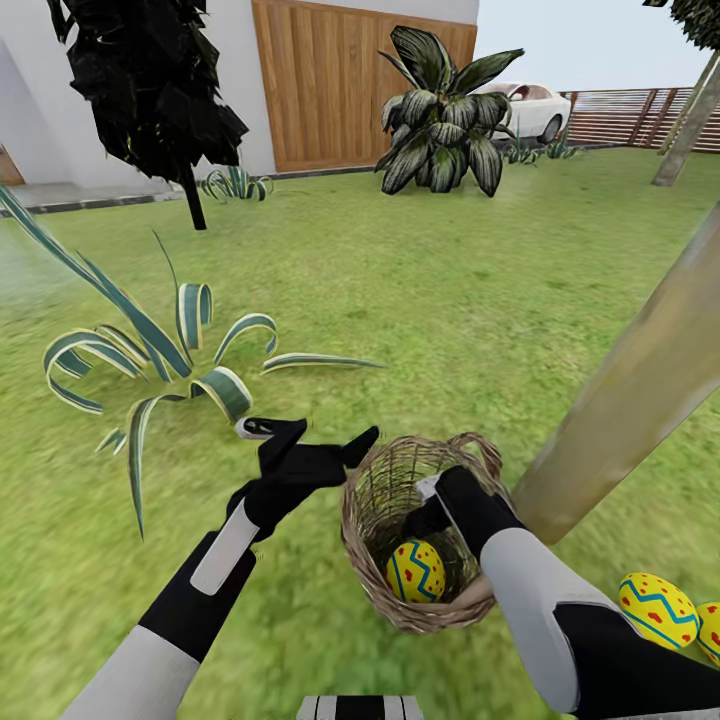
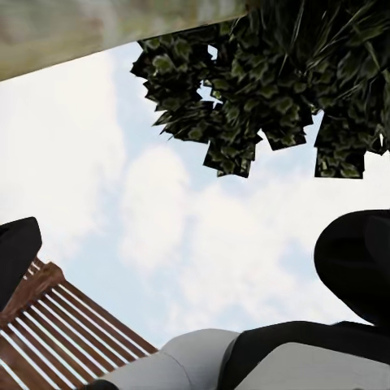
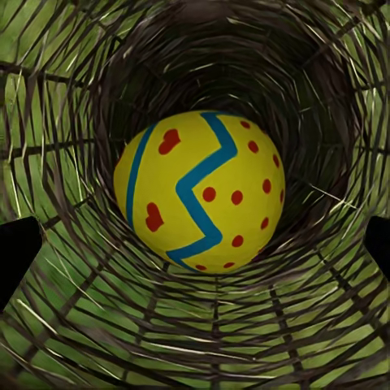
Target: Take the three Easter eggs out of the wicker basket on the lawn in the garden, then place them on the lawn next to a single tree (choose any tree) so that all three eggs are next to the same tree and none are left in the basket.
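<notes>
My right end effector (image 1: 432, 505) reaches into the wicker basket (image 1: 372, 560), fingers spread, nothing gripped. One egg (image 3: 201, 192) lies inside, long axis roughly level. Left end effector (image 1: 310, 435) hovers released.

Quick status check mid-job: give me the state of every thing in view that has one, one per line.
wicker basket: tilted on the lawn, mouth toward the robot, one egg left inside.
egg in basket: lying loose at the bottom, not gripped.
two eggs: out on the lawn by the tree trunk.
right pincer: inside the basket mouth, open, fingers apart either side of the egg.
left pincer: open, empty, beside the basket.
</notes>
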